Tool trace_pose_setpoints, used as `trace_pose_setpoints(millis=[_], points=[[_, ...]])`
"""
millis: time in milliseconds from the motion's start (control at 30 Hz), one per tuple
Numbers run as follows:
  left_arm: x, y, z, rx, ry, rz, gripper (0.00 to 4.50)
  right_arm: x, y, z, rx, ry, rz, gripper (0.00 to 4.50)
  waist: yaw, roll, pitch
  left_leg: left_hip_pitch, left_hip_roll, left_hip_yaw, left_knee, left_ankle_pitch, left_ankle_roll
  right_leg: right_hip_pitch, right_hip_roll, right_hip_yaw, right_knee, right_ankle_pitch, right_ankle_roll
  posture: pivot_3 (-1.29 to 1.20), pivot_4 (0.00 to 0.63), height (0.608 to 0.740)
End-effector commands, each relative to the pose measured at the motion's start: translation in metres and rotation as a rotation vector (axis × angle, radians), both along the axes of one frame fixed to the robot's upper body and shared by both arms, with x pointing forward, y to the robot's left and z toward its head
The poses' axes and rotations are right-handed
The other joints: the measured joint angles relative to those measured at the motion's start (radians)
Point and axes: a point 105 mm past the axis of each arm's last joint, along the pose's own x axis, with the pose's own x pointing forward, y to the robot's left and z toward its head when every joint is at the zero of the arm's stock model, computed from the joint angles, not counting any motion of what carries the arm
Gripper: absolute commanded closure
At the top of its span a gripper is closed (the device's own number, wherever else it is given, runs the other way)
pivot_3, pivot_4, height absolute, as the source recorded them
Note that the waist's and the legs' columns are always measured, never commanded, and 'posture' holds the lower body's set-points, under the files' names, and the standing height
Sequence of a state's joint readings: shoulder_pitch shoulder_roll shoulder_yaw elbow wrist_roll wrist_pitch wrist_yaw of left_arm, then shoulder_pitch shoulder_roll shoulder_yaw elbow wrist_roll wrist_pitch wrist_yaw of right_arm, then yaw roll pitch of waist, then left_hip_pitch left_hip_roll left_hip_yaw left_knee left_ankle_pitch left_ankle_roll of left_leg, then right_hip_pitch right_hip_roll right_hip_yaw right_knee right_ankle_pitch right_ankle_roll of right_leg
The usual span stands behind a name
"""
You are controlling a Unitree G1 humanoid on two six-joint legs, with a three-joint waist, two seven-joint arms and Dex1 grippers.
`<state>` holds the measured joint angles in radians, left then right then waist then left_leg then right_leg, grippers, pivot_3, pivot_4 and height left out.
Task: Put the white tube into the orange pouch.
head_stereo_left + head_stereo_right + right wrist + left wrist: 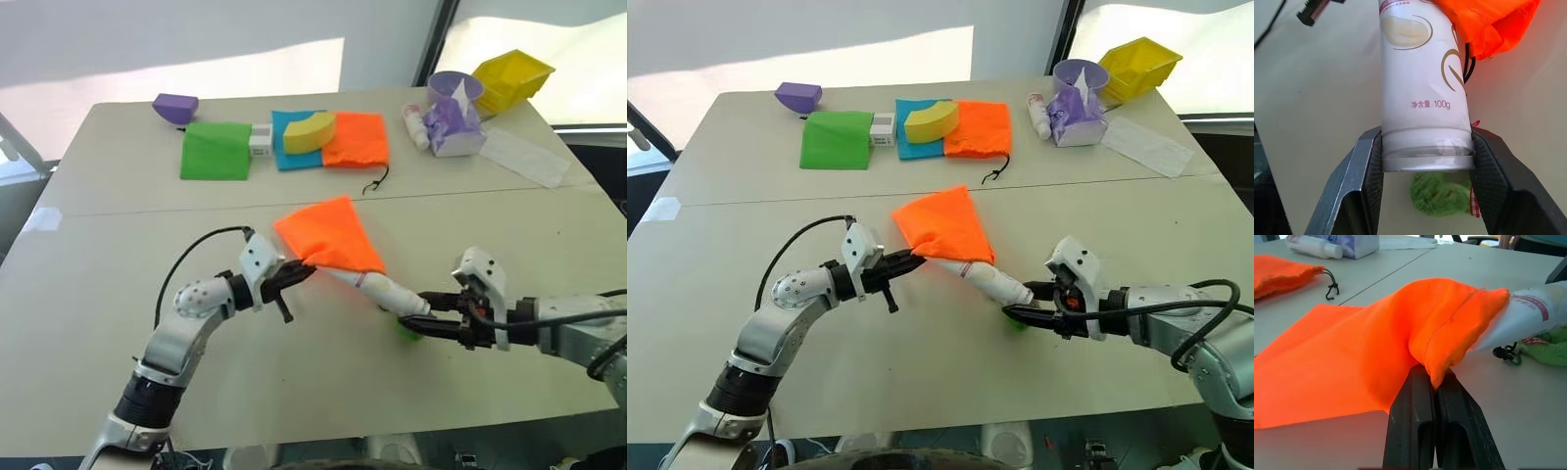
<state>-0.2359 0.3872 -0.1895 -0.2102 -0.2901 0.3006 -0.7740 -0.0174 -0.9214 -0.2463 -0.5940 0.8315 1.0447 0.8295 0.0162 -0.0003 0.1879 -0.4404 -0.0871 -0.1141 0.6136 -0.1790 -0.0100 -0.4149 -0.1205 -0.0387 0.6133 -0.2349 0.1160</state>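
You have the stiff, slick white tube [1424, 93] clamped at its cap in the right gripper [431, 315], while the left gripper [1432, 382] pinches the limp orange pouch [328, 233] at its hem.

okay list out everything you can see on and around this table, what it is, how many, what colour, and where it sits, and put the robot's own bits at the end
white tube: 1, white, mid-table, far end just outside the pouch mouth, cap end between the right jaws
orange pouch: 1, neon orange, mid-table, mouth edge pinched by the left jaws
pom-pom: 1, green, under the tube's cap
second orange pouch: 1, orange, far side
green cloth: 1, green, far left
blue cloth: 1, blue, beside the green one
yellow wedge: 1, yellow, on the blue cloth
purple block: 1, purple, far left
small white box: 1, white, between the cloths
white bottle: 1, far right
purple cup: 1, far right
yellow bin: 1, far right corner
left gripper: black, shut
right gripper: black
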Motion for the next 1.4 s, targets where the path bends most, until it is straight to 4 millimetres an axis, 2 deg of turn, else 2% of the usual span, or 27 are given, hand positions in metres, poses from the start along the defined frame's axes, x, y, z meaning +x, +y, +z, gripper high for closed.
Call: trace_pose_setpoints(millis=[33, 100, 200, 400, 500, 567, 700, 833, 1000, 1133, 1233, 1367, 1400], points=[[-0.001, -0.002, 0.006, -0.008, -0.015, -0.018, 4.50, 0.007, -0.005, 0.009, -0.013, -0.063, -0.021, 2.25, 0.000, 0.000, 0.000, 0.000, 0.000, 0.000, 0.000, 0.000, 0.000, 0.000, 0.000, 0.000, 0.000, 0.000, 0.000, 0.00, 0.150, 0.740], [-0.001, -0.001, 0.008, -0.014, -0.012, -0.021, 4.50, 0.013, -0.010, 0.005, -0.039, -0.069, -0.063, 2.25, -0.002, 0.000, 0.000, 0.000, 0.000, 0.000, 0.000, 0.000, 0.000, 0.000, 0.000, 0.000, 0.000, 0.000, 0.000, 0.00, 0.150, 0.740], [0.000, 0.001, 0.010, -0.012, -0.011, -0.025, 4.50, 0.012, -0.010, -0.001, -0.074, -0.062, -0.055, 2.25, -0.001, 0.000, 0.000, 0.000, 0.000, 0.000, 0.000, 0.000, 0.000, 0.000, 0.000, 0.000, 0.000, 0.000, 0.000, 0.00, 0.150, 0.740], [0.008, 0.007, 0.016, -0.028, -0.023, 0.000, 4.50, 0.001, -0.023, 0.016, -0.022, -0.058, -0.012, 2.25, 0.002, 0.000, 0.000, 0.000, -0.001, 0.000, 0.000, 0.000, 0.000, 0.000, 0.000, 0.000, 0.000, 0.001, -0.001, 0.00, 0.150, 0.740], [0.014, 0.006, 0.023, -0.074, -0.014, 0.012, 4.50, -0.011, -0.019, 0.020, 0.004, -0.038, 0.059, 2.25, 0.013, 0.000, 0.000, 0.000, -0.001, 0.000, 0.002, 0.000, 0.000, 0.000, 0.000, 0.000, 0.001, 0.001, 0.000, 0.00, 0.150, 0.740], [0.016, 0.005, 0.028, -0.112, 0.005, 0.011, 4.50, -0.003, -0.014, 0.021, 0.003, -0.081, 0.041, 2.25, 0.014, 0.000, 0.000, 0.001, 0.000, 0.001, 0.002, 0.000, 0.000, 0.001, 0.001, 0.000, 0.001, 0.001, 0.001, 0.00, 0.150, 0.740], [0.018, 0.009, 0.031, -0.116, 0.027, -0.007, 4.50, -0.005, -0.003, 0.020, 0.002, -0.083, 0.070, 2.25, 0.022, 0.000, 0.000, 0.001, 0.001, 0.001, 0.002, 0.000, 0.000, 0.001, 0.001, 0.000, 0.001, 0.001, 0.002, 0.00, 0.150, 0.740], [0.019, 0.010, 0.033, -0.113, 0.038, -0.021, 4.50, 0.011, -0.014, 0.019, -0.029, -0.119, -0.017, 2.25, 0.024, 0.000, 0.000, 0.001, 0.001, 0.001, 0.002, 0.000, 0.000, 0.000, 0.001, 0.000, 0.001, 0.003, -0.002, 0.00, 0.150, 0.740], [0.020, 0.008, 0.032, -0.111, 0.047, -0.025, 4.50, -0.001, -0.014, 0.020, -0.020, -0.077, 0.049, 2.25, 0.025, 0.000, 0.000, 0.000, 0.000, 0.001, 0.002, 0.000, 0.000, 0.000, 0.000, 0.001, 0.001, 0.003, -0.002, 0.00, 0.150, 0.740], [0.019, 0.007, 0.034, -0.128, 0.072, -0.037, 4.50, 0.014, -0.026, 0.022, -0.048, -0.120, -0.036, 2.25, 0.023, 0.000, 0.000, 0.001, 0.000, 0.001, 0.002, 0.000, 0.001, 0.000, 0.000, 0.001, 0.001, 0.003, -0.002, 0.00, 0.150, 0.740], [0.021, 0.009, 0.038, -0.153, 0.089, -0.029, 4.50, 0.017, -0.021, 0.027, -0.001, -0.120, -0.043, 2.25, 0.022, 0.000, 0.000, 0.001, 0.000, 0.002, 0.003, 0.000, 0.001, 0.001, 0.000, 0.001, 0.001, 0.003, -0.002, 0.00, 0.150, 0.740], [0.024, 0.008, 0.047, -0.226, 0.146, -0.036, 4.50, 0.033, -0.027, 0.019, -0.059, -0.134, -0.132, 2.25, 0.023, -0.001, 0.000, 0.001, 0.001, 0.001, 0.003, 0.000, 0.001, 0.001, 0.001, 0.001, 0.001, 0.004, -0.002, 0.00, 0.150, 0.740], [0.025, 0.007, 0.048, -0.218, 0.136, -0.037, 4.50, 0.031, -0.023, 0.019, -0.037, -0.121, -0.113, 2.25, 0.023, -0.001, 0.000, 0.001, 0.001, 0.001, 0.003, 0.000, 0.001, 0.001, 0.001, 0.001, 0.001, 0.004, -0.002, 0.00, 0.150, 0.740]])
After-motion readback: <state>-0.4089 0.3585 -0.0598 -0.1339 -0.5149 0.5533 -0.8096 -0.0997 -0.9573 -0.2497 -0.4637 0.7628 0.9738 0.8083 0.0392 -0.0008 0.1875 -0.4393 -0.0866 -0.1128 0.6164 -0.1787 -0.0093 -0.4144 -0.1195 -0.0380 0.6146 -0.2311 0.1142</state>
